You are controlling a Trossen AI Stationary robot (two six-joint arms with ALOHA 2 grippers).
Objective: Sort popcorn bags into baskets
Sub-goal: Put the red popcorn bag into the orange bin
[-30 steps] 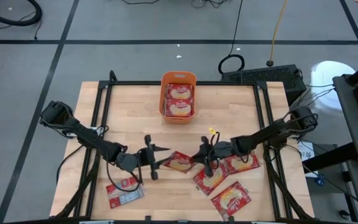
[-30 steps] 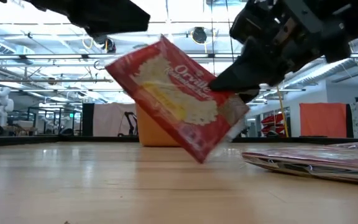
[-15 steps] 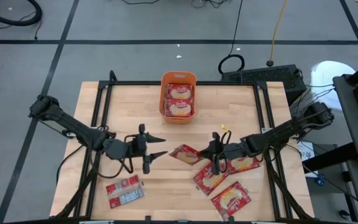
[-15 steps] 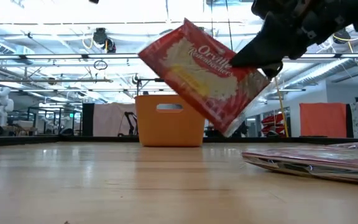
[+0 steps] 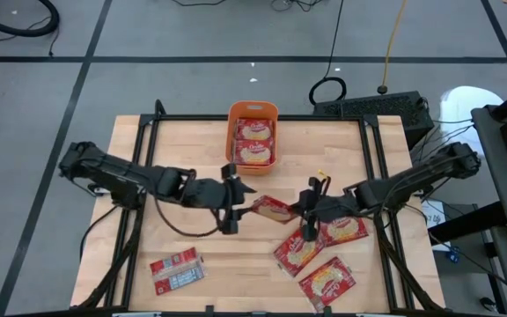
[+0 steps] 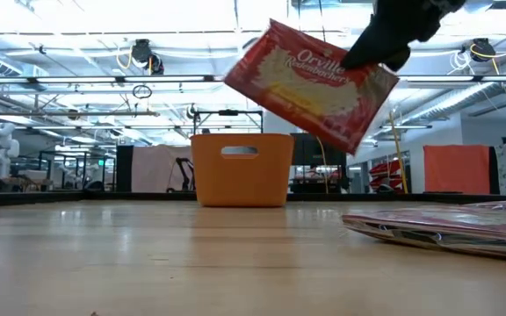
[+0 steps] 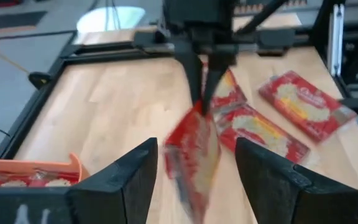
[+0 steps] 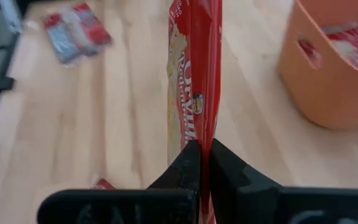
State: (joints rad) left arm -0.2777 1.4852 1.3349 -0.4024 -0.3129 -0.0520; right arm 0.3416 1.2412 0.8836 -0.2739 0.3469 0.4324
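Popcorn bag (image 5: pixel 273 209), pinched by one edge between the closed fingers of the right claw (image 5: pixel 302 211), is held clear above the tabletop (image 5: pixel 183 150) at the centre of the high view. The left claw (image 5: pixel 233 198) is seen just left of it, fingers spread apart around nothing. An orange basket (image 5: pixel 253 112) with two bags inside stands at upper centre. Three bags (image 5: pixel 299 253) are scattered at lower right, and one grey-printed bag (image 5: pixel 177 270) lies at lower left.

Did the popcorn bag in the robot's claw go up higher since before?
Yes. The held popcorn bag rose: in the low view it now hangs above the orange basket, pinched by the right gripper.
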